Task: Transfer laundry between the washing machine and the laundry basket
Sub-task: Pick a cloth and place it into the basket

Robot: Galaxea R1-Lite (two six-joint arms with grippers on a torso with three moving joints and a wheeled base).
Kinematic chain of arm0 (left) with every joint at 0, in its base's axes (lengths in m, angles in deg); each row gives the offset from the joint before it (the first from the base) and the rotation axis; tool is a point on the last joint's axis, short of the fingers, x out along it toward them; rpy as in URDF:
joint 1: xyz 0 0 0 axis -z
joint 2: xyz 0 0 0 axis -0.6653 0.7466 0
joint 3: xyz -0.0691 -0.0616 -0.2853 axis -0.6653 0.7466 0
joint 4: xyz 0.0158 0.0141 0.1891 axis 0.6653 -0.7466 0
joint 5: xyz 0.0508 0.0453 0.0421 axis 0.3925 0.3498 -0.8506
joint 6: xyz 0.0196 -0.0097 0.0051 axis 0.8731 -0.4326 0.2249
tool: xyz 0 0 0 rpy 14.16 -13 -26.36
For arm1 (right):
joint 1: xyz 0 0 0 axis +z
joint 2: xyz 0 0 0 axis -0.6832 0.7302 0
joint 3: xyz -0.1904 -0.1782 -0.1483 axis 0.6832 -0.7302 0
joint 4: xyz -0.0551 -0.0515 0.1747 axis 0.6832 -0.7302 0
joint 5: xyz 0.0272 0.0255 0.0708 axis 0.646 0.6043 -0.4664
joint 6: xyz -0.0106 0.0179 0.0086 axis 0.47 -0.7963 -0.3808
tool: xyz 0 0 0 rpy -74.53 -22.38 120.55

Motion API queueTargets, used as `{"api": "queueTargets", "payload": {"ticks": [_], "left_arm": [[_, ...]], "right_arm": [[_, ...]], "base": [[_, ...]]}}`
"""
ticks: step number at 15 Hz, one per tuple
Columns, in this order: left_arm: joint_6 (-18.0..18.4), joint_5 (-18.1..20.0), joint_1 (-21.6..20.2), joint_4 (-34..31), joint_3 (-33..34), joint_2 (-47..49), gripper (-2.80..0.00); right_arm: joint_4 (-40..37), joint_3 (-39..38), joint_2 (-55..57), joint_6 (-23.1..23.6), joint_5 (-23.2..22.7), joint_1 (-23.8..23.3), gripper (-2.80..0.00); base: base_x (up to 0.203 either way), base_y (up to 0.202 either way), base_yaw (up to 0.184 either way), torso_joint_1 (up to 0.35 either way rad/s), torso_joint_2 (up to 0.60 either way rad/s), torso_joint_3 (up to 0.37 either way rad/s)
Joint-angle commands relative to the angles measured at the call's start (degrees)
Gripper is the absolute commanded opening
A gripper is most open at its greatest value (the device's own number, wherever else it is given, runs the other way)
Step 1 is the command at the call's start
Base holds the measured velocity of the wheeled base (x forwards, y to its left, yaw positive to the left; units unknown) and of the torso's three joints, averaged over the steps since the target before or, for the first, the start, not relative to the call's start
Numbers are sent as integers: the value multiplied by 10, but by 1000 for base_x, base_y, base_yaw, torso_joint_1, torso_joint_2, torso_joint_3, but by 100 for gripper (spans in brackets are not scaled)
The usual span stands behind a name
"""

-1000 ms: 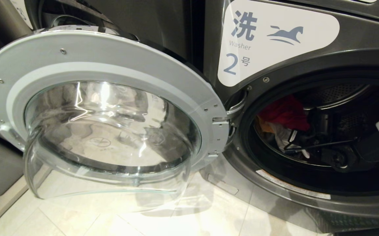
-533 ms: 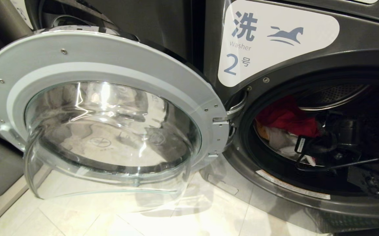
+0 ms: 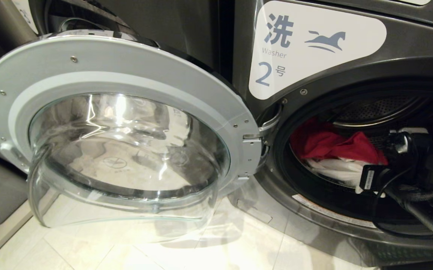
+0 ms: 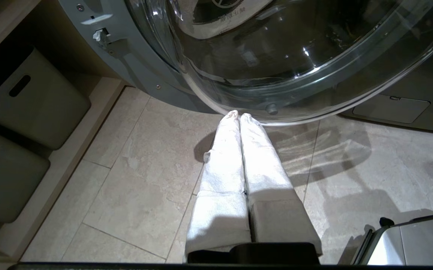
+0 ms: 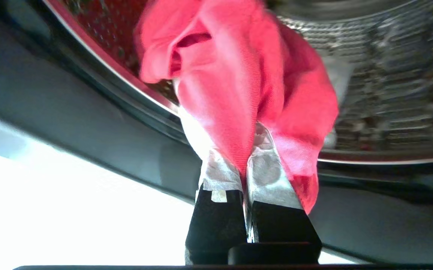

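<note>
One red garment (image 5: 238, 75) pinched in my closed right gripper (image 5: 247, 176), drum's 9 o'clock side. Pull out slow, clear door rim (image 3: 313, 206); left gripper (image 4: 240, 157) closed, empty.

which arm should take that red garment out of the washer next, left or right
Right. The right tool is already shut on the red garment at the mouth of the washing machine. The left tool is shut on nothing, low over the floor under the open door.
</note>
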Motion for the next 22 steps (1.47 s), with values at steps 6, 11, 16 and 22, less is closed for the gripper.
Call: {"api": "queueTargets", "payload": {"ticks": [6,11,16,22], "left_arm": [[1,0,0,0,1,0,-280],[1,0,0,0,1,0,-280],[1,0,0,0,1,0,-280],[1,0,0,1,1,0,-280]], "right_arm": [[1,-108,-135,29,1,17,-280],[-25,-164,-228,37,3,59,-280],[-66,-181,-343,91,4,90,-280],[-141,-89,-489,103,1,213,-280]], "base": [[0,0,0,0,0,0],[0,0,0,0,0,0],[0,0,0,0,0,0],[0,0,0,0,0,0]]}}
